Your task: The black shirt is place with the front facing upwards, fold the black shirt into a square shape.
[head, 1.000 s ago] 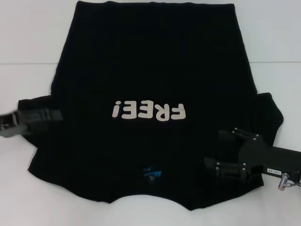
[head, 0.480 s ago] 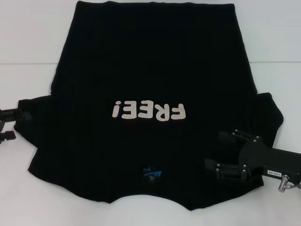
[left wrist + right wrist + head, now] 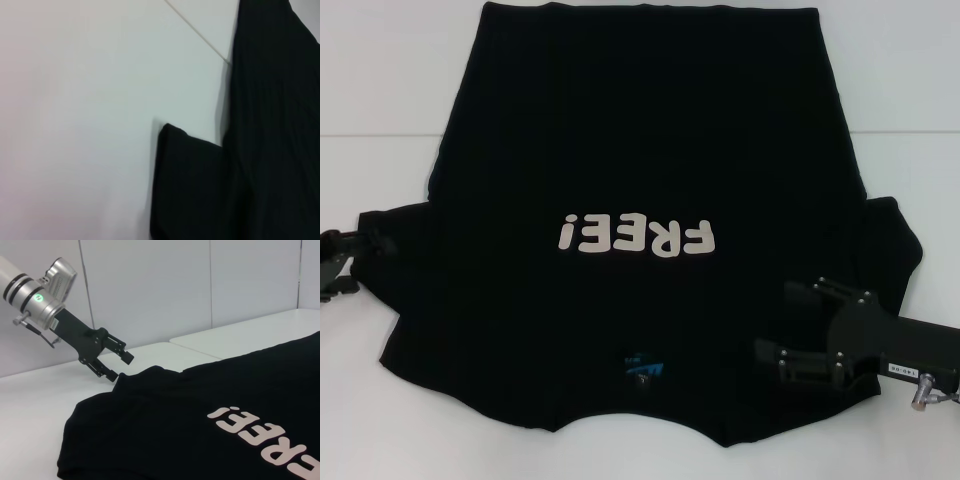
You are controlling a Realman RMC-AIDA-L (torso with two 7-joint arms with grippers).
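Note:
The black shirt point(image 3: 640, 150) lies spread flat on the white table, front up, its white "FREE!" letters point(image 3: 635, 237) and blue neck label point(image 3: 643, 368) toward me. My left gripper point(image 3: 120, 366) hangs open and empty at the tip of the left sleeve point(image 3: 395, 235), one finger over it; in the head view the left gripper point(image 3: 350, 262) shows only at the picture's edge. The left wrist view shows that sleeve point(image 3: 190, 190) lying flat. Over the shirt's right shoulder, beside the right sleeve point(image 3: 895, 240), my right gripper point(image 3: 772, 320) is open, with no cloth seen between its fingers.
The white table point(image 3: 380, 80) has bare surface on both sides of the shirt, with a seam line point(image 3: 370, 135) across it. Pale wall panels point(image 3: 200, 285) stand behind the table's far side in the right wrist view.
My left gripper has drawn back to the left, to the left sleeve's tip and nearly out of the head view. The right gripper has not moved. The shirt lies as before.

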